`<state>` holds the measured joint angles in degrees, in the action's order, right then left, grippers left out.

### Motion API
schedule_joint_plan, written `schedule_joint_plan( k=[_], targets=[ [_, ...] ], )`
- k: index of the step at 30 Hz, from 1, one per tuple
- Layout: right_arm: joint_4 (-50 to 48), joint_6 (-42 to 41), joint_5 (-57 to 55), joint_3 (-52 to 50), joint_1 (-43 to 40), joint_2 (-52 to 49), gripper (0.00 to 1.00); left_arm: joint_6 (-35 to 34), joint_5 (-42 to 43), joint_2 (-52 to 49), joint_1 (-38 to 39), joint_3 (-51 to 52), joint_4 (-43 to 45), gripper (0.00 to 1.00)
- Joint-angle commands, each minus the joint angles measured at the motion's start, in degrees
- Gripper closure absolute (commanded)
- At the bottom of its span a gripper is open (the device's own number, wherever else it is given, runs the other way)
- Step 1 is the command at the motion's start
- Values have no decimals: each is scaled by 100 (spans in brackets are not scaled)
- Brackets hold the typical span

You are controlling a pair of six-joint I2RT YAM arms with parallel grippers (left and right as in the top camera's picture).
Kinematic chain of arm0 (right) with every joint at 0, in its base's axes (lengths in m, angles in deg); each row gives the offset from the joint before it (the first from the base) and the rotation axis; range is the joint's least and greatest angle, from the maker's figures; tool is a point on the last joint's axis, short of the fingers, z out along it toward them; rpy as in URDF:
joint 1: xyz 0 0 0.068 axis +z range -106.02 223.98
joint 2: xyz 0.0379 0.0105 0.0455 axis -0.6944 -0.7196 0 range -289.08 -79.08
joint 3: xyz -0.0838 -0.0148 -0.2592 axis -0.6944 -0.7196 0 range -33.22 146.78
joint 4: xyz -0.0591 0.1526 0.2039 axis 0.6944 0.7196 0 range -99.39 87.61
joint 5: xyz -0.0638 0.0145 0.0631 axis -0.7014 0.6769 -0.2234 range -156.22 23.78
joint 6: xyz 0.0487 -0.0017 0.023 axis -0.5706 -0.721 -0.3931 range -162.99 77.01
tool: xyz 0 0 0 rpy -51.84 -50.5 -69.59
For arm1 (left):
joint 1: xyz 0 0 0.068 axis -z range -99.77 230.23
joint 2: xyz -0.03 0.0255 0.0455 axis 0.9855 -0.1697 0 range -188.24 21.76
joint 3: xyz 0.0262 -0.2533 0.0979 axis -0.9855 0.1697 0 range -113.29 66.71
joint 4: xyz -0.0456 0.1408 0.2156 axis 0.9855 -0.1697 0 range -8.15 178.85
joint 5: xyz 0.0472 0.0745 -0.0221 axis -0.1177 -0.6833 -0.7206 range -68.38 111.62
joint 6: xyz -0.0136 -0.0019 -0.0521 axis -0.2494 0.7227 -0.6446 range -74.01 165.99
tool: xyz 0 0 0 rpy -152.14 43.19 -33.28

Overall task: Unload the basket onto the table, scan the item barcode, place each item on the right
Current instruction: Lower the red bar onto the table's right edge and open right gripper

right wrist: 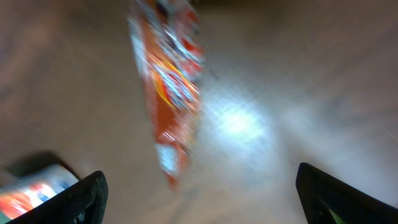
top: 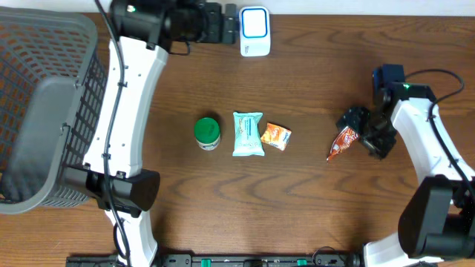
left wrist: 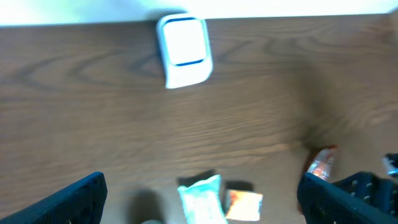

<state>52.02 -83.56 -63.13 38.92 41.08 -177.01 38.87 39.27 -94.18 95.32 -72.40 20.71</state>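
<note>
A white scanner with a blue outline (top: 254,30) (left wrist: 183,50) lies at the table's far edge. My left gripper (top: 230,24) (left wrist: 202,208) hovers just left of it, open and holding nothing. On the wood lie a green-lidded can (top: 207,133), a teal packet (top: 248,134) (left wrist: 202,199), a small orange packet (top: 275,136) (left wrist: 244,205) and a red-orange packet (top: 343,142) (left wrist: 321,163) (right wrist: 171,81). My right gripper (top: 364,132) (right wrist: 205,199) is right beside the red-orange packet with its jaws open. The packet lies ahead of the fingertips, blurred, not between them.
A large grey mesh basket (top: 44,111) fills the table's left end. The left arm's white links (top: 122,96) stretch from the near edge to the far edge beside it. In the right wrist view another packet (right wrist: 25,193) shows at the lower left corner.
</note>
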Motion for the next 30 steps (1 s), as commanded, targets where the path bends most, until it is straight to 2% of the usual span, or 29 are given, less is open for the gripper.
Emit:
schedule_joint_plan(
  k=[1, 9, 16, 19, 24, 26, 30],
  targets=[
    [-243, -251, 24, 164, 72, -269, 6, 155, -85, -13, -271, -17, -181, 2],
    [-564, -507, 42, 166, 74, -800, 9, 245, -85, -13, -636, -17, -442, 2],
    [-809, -531, -79, 164, 74, -927, 20, 243, -83, -13, -866, -17, -562, 2],
    [-813, -568, -173, 164, 74, -1091, 28, 243, -83, -13, -927, -17, -651, 2],
    [-833, -566, -240, 164, 74, -1421, 32, 264, -83, -13, -994, -17, -817, 2],
    [-844, -568, -238, 164, 74, -1543, 44, 289, -85, -13, -1001, -17, -879, 2],
    [-776, -564, -446, 199, -35, -1600, 76, 308, -85, -11, -1023, -17, -920, 2]
  ],
)
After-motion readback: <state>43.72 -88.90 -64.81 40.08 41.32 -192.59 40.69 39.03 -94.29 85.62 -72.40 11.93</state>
